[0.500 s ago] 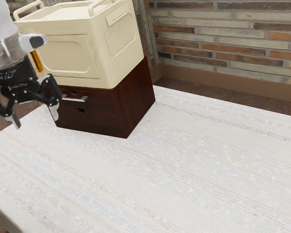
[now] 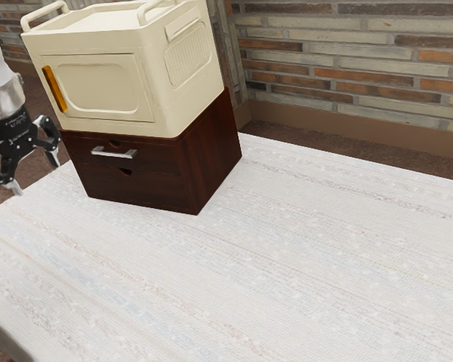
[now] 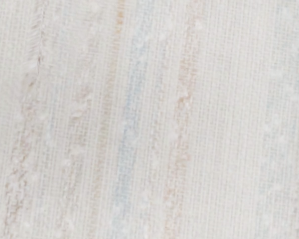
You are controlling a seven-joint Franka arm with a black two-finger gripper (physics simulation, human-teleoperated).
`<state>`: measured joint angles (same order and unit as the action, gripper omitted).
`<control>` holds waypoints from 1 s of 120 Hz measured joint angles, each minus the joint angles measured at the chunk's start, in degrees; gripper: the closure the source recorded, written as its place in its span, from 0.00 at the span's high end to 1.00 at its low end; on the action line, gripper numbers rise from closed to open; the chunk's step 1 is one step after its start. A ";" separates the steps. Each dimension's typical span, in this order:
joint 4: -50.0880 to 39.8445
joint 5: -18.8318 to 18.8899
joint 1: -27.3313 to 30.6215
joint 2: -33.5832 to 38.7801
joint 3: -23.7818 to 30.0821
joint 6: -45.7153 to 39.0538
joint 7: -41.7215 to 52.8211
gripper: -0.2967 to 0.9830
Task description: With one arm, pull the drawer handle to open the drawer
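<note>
Presently, the gripper hangs away from the handle, jaws wide apart and empty; a misaligned approach could miss the bar, leaving the drawer shut.

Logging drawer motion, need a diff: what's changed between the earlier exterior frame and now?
The claw moved toward the exterior view's left, away from in front of the handle's end, and looks smaller, so probably farther from that camera. It's open; nothing was taken hold of or let go. Unchanged: upper drawer still shut, dark cabinet and cream box in place.
</note>
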<state>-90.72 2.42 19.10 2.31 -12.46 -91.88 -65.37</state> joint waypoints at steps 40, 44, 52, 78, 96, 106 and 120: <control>9.10 -0.96 0.25 -13.17 1.21 -9.85 -8.53 0.77; 9.03 -1.11 0.33 -13.60 1.25 -11.05 -9.14 0.77; 9.00 -1.33 0.41 -14.61 1.28 -13.45 -10.24 0.77; 8.83 -1.63 0.28 -16.45 1.37 -19.18 -13.00 0.77; 9.09 -1.69 0.23 -17.39 1.44 -21.47 -14.54 0.77; 9.09 -1.71 0.23 -17.88 1.47 -22.49 -15.18 0.77; 8.94 -1.96 0.11 -18.32 1.47 -23.67 -15.93 0.76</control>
<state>-81.78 0.46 19.21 -16.01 -10.99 -115.55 -81.30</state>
